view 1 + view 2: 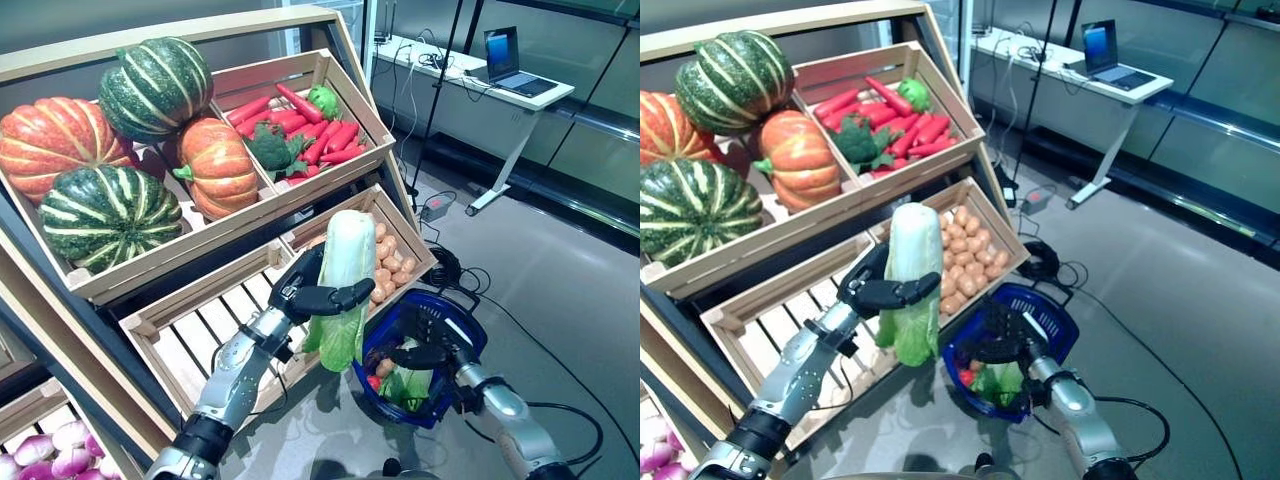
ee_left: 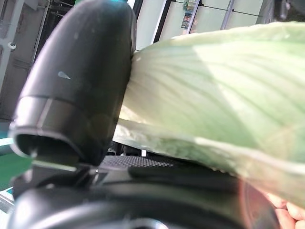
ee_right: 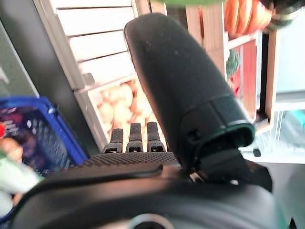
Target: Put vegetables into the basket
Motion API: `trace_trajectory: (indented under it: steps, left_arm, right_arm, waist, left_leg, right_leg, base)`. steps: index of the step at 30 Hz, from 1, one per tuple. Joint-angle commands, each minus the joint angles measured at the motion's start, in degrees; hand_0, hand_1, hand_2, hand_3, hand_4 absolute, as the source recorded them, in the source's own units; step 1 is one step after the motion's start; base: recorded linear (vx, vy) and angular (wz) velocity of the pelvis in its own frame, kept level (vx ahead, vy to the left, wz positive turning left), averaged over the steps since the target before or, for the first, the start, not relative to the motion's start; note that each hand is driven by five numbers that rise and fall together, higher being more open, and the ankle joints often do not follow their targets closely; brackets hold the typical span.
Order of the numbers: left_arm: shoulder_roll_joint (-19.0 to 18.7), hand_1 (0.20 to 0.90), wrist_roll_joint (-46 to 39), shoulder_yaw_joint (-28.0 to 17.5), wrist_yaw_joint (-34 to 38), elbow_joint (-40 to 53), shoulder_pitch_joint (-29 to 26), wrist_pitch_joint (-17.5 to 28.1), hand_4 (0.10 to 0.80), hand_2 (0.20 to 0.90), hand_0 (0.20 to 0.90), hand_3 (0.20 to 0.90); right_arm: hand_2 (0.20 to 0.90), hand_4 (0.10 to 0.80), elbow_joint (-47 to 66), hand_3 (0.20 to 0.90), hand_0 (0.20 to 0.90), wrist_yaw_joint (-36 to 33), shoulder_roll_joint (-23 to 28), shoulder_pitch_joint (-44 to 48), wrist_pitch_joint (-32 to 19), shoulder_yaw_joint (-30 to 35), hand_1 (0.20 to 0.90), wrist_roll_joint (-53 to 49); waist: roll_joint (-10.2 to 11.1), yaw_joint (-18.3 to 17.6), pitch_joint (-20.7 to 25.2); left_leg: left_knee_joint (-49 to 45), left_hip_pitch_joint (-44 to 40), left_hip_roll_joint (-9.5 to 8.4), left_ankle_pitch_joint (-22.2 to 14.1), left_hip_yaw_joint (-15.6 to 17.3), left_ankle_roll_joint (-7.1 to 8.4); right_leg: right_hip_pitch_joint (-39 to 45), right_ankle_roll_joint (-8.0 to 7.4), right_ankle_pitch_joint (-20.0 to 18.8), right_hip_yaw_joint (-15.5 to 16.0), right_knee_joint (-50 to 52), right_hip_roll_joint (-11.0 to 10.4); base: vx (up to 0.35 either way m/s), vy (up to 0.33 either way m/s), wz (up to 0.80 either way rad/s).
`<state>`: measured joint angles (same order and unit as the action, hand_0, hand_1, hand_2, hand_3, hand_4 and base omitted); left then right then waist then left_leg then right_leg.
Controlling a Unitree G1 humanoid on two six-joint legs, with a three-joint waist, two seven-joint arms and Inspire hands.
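Note:
A long pale-green and white cabbage (image 1: pixel 346 262) stands upright in the air, its leafy end hanging down. My left hand (image 1: pixel 308 296) is shut on its middle, thumb across the front; the left wrist view shows the thumb (image 2: pixel 78 86) pressed on the cabbage (image 2: pixel 214 86). The cabbage hangs just left of the blue basket (image 1: pixel 468 338), in front of the lower crates. My right hand (image 1: pixel 428 340) is open at the basket, not gripping it. Green leaves and something red (image 1: pixel 404 386) lie inside the basket. The right wrist view shows the basket (image 3: pixel 33 129) beside the open fingers (image 3: pixel 133 139).
A slanted wooden stand holds a crate of pumpkins (image 1: pixel 120 150), a crate of carrots and broccoli (image 1: pixel 300 125), potatoes (image 1: pixel 390 265) and a bare slatted crate (image 1: pixel 200 330). Purple-white bulbs (image 1: pixel 55 450) lie at lower left. A desk with a laptop (image 1: pixel 510 60) stands behind.

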<state>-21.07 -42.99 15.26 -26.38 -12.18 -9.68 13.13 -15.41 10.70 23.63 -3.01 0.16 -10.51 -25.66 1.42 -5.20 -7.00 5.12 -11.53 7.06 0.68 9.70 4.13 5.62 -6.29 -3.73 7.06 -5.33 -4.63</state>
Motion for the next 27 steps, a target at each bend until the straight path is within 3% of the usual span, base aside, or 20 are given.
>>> trace_trajectory:
  steps: [1,9,27]
  left_arm:
    - [-0.5,0.300,-1.9,-3.7,-2.2,0.6,-8.6,7.3,0.400,0.300,0.300,0.300]
    - [1.6,0.300,-1.9,-2.4,-2.2,1.8,-8.2,7.2,0.400,0.300,0.300,0.300]
    - [3.8,0.300,-2.5,3.2,-3.4,3.1,-8.1,6.0,0.400,0.300,0.300,0.300]
  right_arm:
    - [0.900,0.800,6.3,0.900,0.900,6.4,1.4,2.7,-1.9,3.7,0.900,-7.7]
    - [0.900,0.800,7.6,0.900,0.900,7.8,-1.0,2.9,-2.4,1.7,0.900,-8.1]
    - [0.900,0.800,6.7,0.900,0.900,7.4,-5.6,9.3,1.7,-7.9,0.900,-14.3]
  waist:
    - [1.7,-0.7,1.9]
    - [1.6,-0.7,2.1]
    - [1.1,2.0,2.3]
  left_leg:
    - [-0.1,1.1,1.33,-0.2,0.5,0.38]
    - [-0.1,1.1,1.47,-0.2,0.6,0.39]
    - [-0.1,1.0,1.15,-0.2,-1.2,0.41]
  right_leg:
    - [4.1,-0.15,1.4,0.4,0.3,-2.0]
    - [3.9,-0.12,1.4,0.1,0.3,-2.0]
    - [4.6,0.19,1.7,1.2,0.3,-2.4]
  base:
    - [0.001,-0.015,-0.10]
    - [-0.002,-0.004,-0.02]
    - [0.000,0.000,0.00]
